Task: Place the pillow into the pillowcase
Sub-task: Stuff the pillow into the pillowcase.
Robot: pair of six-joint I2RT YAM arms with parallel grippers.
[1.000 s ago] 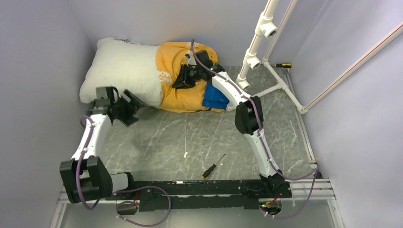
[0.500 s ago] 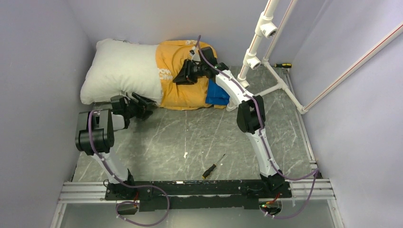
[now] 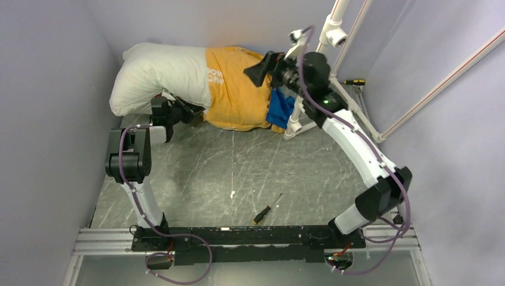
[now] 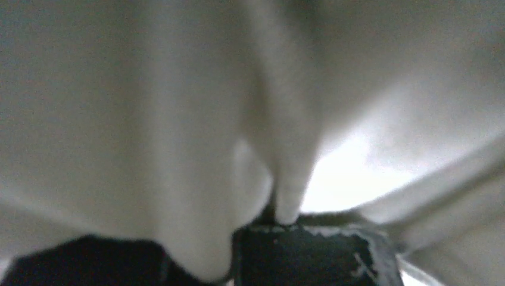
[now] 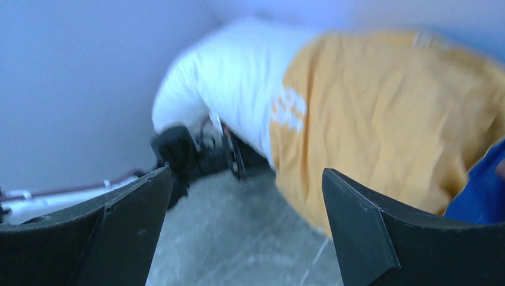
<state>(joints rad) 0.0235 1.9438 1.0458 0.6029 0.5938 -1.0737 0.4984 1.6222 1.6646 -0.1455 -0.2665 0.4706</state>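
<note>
The left pincer [image 3: 180,111] is clamping shut on a fold of white cloth at the near underside of the pillow [image 3: 158,74], and its wrist view is showing that fabric drawn down between the closed jaws. The right pincer [image 5: 247,173] is standing wide open and holding nothing, hovering by the far edge of the surface [image 3: 238,173] above the closed end of the pillowcase [image 3: 238,98]; whether it is brushing the cloth cannot be told.

The pillow is lying along the far edge, its bare white half bulging toward the far left corner. Its other half is sitting inside the pillowcase, which is showing its orange side, with a blue flap [image 3: 280,110] hanging at the end nearest the white pipe frame [image 3: 333,36]. A screwdriver [image 3: 266,210] is lying near the near edge, well apart from the work.

The stuffing step appears to be about halfway through. With the left arm anchoring the pillow, the next move is likely calling for the right pincer to take a fresh hold on the case, probably near its open hem, and to draw the cloth toward the left edge over the exposed half. Pinching the pillow along with the case is the risk to watch
</note>
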